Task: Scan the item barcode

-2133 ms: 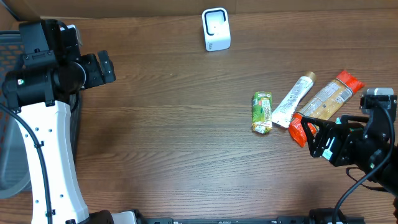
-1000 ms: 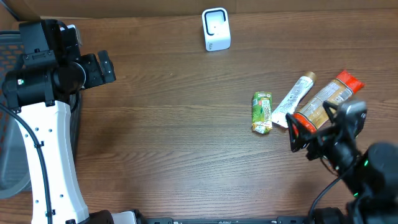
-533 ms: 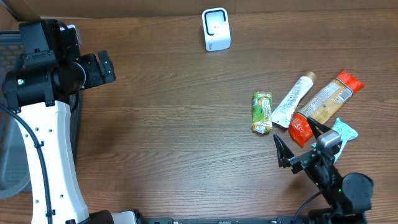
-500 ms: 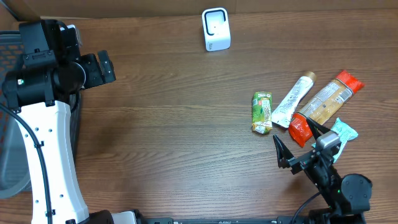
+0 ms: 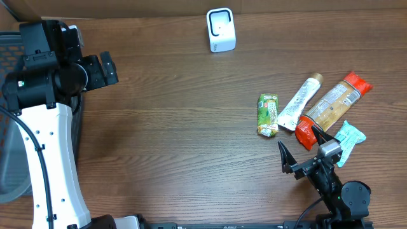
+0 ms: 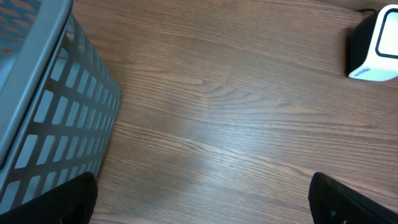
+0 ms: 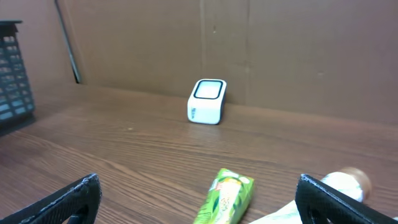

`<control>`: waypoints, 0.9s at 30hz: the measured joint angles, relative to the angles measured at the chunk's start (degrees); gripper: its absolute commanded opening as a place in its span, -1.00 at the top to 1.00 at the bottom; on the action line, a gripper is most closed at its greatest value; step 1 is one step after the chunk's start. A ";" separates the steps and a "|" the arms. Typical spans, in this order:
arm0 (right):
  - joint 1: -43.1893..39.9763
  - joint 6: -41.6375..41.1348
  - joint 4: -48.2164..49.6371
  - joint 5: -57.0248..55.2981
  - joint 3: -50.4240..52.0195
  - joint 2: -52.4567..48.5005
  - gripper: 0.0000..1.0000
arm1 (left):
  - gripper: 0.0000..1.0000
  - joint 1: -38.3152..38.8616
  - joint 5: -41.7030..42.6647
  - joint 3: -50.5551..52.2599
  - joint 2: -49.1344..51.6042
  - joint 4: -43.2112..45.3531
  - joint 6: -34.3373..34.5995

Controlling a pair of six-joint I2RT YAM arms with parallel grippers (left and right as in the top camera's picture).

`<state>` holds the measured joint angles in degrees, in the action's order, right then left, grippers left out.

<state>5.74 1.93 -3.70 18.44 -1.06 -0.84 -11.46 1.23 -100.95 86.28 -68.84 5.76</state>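
My right fingers [image 5: 284, 158] stand spread wide and hold nothing. They sit low over the near right part of the table [image 5: 172, 137] and point toward its far edge. Just beyond their tips the items lie flat on the wood. A snack bar [image 5: 332, 105] in a tan wrapper with orange-red ends lies at a slant, its nearer end close to one fingertip. A teal wrapper [image 5: 350, 135] lies just beside that end, on the outer side. A white tube [image 5: 299, 104] lies close alongside the bar at the same slant. A green packet [image 5: 268, 115] sits next to the tube on its left; I cannot tell whether the two touch. In my right wrist view the green packet lies straight ahead. Far behind it a small white scanner [image 5: 220, 29] stands upright by the cardboard wall, well apart from the items.

My left fingers [image 5: 107, 66] are also spread wide and empty, held above the left side of the table. A grey mesh basket [image 6: 56, 118] stands just beside them on the outer side.
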 measured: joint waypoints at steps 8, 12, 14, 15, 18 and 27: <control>-0.02 0.87 0.00 -0.85 0.00 0.00 -1.00 | -0.99 0.00 0.00 0.00 0.00 -0.02 0.00; -0.02 1.05 0.00 -0.85 0.00 0.00 -1.00 | -0.99 0.00 0.00 0.00 0.00 -0.02 0.00; 0.00 1.09 0.00 -0.87 0.00 0.00 -1.00 | -0.99 0.00 0.00 0.00 0.00 0.00 0.00; 0.00 1.05 0.00 -0.85 0.00 0.00 -1.00 | -0.99 0.00 0.00 0.00 0.00 0.00 0.00; 0.00 1.07 0.00 -0.90 0.00 0.00 -1.00 | -0.99 0.00 0.00 0.00 0.00 -0.02 0.00; 0.00 1.07 0.02 -0.87 0.00 0.00 -1.00 | -0.99 0.00 0.00 0.00 0.00 0.00 0.00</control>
<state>5.74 3.01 -3.68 17.56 -1.06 -0.84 -11.46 1.23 -100.95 86.28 -68.84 5.76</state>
